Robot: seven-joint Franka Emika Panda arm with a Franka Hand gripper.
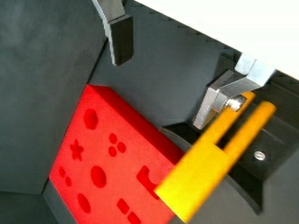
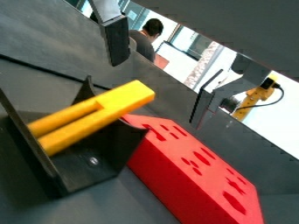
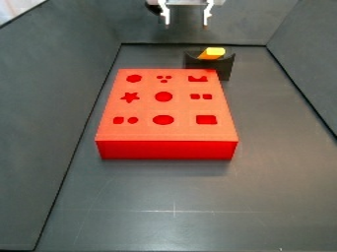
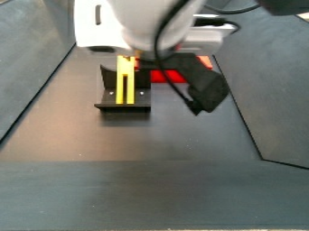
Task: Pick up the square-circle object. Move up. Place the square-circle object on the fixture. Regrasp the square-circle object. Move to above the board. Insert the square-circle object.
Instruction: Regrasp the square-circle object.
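Observation:
The square-circle object (image 1: 216, 157), a slim yellow peg, lies tilted in the hollow of the dark fixture (image 1: 267, 179), with one end sticking out past it. Both show in the other wrist view, the peg (image 2: 93, 109) and the fixture (image 2: 87, 162), and in both side views, where the peg (image 4: 126, 79) rests on the fixture (image 4: 123, 108). Its orange end (image 3: 211, 52) tops the fixture (image 3: 219, 69). The gripper (image 1: 170, 70) is open and empty above the peg, clear of it, high at the back of the floor (image 3: 186, 12). The red board (image 3: 165, 108) lies flat beside the fixture.
Dark sloping walls (image 3: 53, 118) enclose the grey floor (image 3: 171, 207) on the sides and back. The fixture stands close to the board's far right corner. The board's cut-outs (image 1: 100, 149) show in both wrist views.

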